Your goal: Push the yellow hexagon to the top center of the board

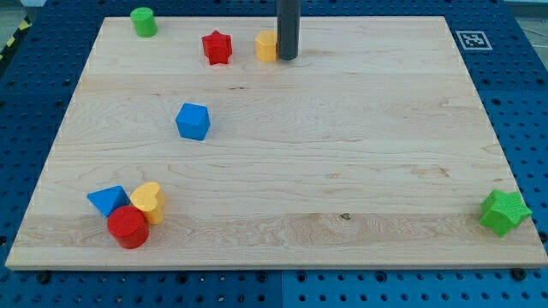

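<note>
Nearest the bottom of the frame, on the wooden table (282,188), a red cylinder (128,227) sat at the lower left, touching a yellow heart (149,201) and a blue triangle (107,200) just behind it. At the lower right corner stood a green star (503,211), well apart from everything else. Further up, left of the middle, was a blue cube (193,121), alone.

At the top of the frame we found a green cylinder (144,21) in the upper left corner, then a red star (217,47), and just to its right the yellow hexagon (266,46), our task's thing. It lay close to the table's top edge, a little left of the center.

We carried no claw, so there was no opening or grip to report; our arm ended in a dark rod, and our tip (287,58) stood immediately on the hexagon's right side, touching it or nearly so, and hiding part of it. That was the relation that mattered: the hexagon lay to the left of our tip, so a push from there would, we judged, drive it toward the red star, away from center. We judged it already almost in place, needing at most a small nudge rightward from its other side.
</note>
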Controlling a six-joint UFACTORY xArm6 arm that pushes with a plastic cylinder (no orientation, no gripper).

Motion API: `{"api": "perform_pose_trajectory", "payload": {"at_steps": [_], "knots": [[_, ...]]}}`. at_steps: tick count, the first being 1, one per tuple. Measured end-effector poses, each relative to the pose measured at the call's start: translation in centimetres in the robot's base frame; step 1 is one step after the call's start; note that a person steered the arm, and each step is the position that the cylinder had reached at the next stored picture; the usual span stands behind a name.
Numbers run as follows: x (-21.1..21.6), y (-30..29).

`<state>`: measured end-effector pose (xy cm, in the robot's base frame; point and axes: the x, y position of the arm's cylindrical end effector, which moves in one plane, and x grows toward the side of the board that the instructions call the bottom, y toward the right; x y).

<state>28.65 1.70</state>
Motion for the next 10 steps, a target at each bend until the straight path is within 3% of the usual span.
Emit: {"api": "perform_pose_trajectory", "payload": {"at_steps": [2,3,6,7,10], "knots": [[2.0,1.1],[2.0,-2.0],[-1.9,-3.0],[-1.0,-1.7],[-1.6,-6.3]]}}
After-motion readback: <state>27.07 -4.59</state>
